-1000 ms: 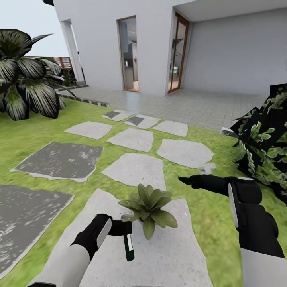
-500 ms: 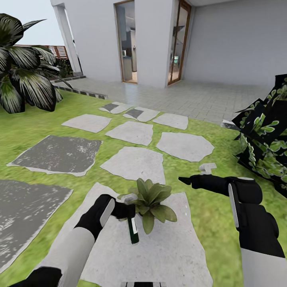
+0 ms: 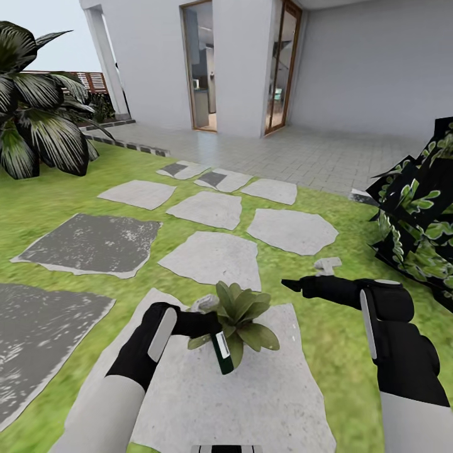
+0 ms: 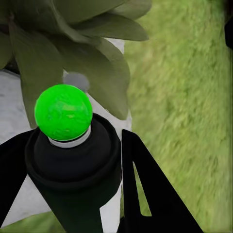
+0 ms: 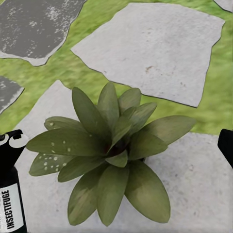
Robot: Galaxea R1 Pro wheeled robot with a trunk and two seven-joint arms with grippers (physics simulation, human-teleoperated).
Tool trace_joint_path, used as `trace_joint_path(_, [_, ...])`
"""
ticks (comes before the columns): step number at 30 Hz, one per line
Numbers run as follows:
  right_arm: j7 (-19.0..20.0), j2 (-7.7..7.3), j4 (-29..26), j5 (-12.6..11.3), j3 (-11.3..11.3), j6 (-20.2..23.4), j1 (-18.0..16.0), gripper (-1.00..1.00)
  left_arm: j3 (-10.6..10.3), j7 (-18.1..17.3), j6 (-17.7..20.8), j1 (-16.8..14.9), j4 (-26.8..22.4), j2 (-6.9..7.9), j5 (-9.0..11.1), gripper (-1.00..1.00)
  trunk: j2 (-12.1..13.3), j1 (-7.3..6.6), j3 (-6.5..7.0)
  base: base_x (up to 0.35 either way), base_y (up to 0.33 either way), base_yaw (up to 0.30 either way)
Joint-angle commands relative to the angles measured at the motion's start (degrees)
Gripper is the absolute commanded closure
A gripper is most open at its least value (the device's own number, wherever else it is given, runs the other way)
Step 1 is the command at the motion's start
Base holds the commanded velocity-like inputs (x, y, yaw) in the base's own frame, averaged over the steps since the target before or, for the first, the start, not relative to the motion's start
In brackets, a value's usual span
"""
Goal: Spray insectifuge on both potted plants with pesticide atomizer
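Note:
My left gripper [image 3: 204, 325] is shut on the pesticide atomizer [image 3: 222, 352], a slim dark-green bottle with a white label band [image 5: 9, 209] reading INSECTIFUGE. It hangs tilted right against the near leaves of a potted plant [image 3: 242, 313]. In the left wrist view the bottle's tip [image 4: 63, 112] shows bright green, between the fingers [image 4: 148, 194], with the plant's leaves [image 4: 92, 63] just beyond. The rosette [image 5: 114, 145] stands on a pale stepping stone [image 3: 251, 390]. My right gripper [image 3: 291, 284] hovers to the plant's right, open and holding nothing. The second potted plant is out of view.
A big dark palm-like plant [image 3: 38, 132] stands at far left and a dark speckled bush [image 3: 418, 214] at right. Grey stepping stones [image 3: 211, 258] lead over the lawn to a tiled patio and the house doors [image 3: 201, 69]. A small grey part of my right gripper shows over the grass.
My left gripper has carried the atomizer rightward into the plant's near leaves and tilted it more. The right arm has held still. The head view shifted slightly a second ago.

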Motion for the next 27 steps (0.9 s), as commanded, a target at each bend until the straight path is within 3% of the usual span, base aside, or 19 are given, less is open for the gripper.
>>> trace_joint_path(1, [0.6,0.01,0.0,0.6,0.0,0.2,0.0,-1.00,0.0,-0.4,0.2,0.0,-0.1,-0.17,-0.5,1.00,0.0,-0.01,-0.05,0.000,0.000,0.000])
trace_joint_path(3, [0.6,0.02,0.0,0.6,0.0,0.2,0.0,-1.00,-0.7,0.2,0.2,0.2,-0.1,-0.35,-0.4,1.00,0.0,-0.01,-0.05,0.000,0.000,0.000])
trace_joint_path(6, [0.6,0.06,0.0,0.6,0.0,0.2,0.0,-1.00,-2.3,3.8,0.2,1.1,-0.3,-0.47,0.8,1.00,0.0,-0.01,-0.05,0.000,0.000,0.000])
trace_joint_path(7, [0.5,0.09,0.0,0.6,0.0,0.2,0.0,-1.00,-2.7,5.8,0.2,1.6,-0.5,-0.45,3.1,1.00,0.0,-0.01,-0.05,0.000,0.000,0.000])
trace_joint_path(10, [0.5,0.10,0.0,0.6,0.1,0.2,0.0,-1.00,-4.9,8.7,0.1,3.0,-1.0,-0.34,5.9,1.00,0.0,-0.01,-0.05,0.000,0.000,0.000])
trace_joint_path(13, [0.5,0.11,0.0,0.7,0.1,0.2,0.1,-1.00,-7.3,9.2,-0.2,3.7,-1.8,-0.21,6.5,1.00,0.0,-0.01,-0.05,-0.008,-0.004,0.000])
trace_joint_path(18, [0.5,0.11,0.0,0.7,0.1,0.2,0.1,-1.00,-9.5,9.3,-1.1,5.0,-5.6,-0.04,6.7,1.00,0.0,-0.01,-0.05,-0.168,-0.148,0.000])
trace_joint_path(27, [0.5,0.05,0.0,0.7,0.1,0.2,0.1,-1.00,-9.5,11.6,-1.5,4.5,-5.2,-0.30,6.5,1.00,0.0,-0.01,-0.05,-0.102,-0.092,0.000])
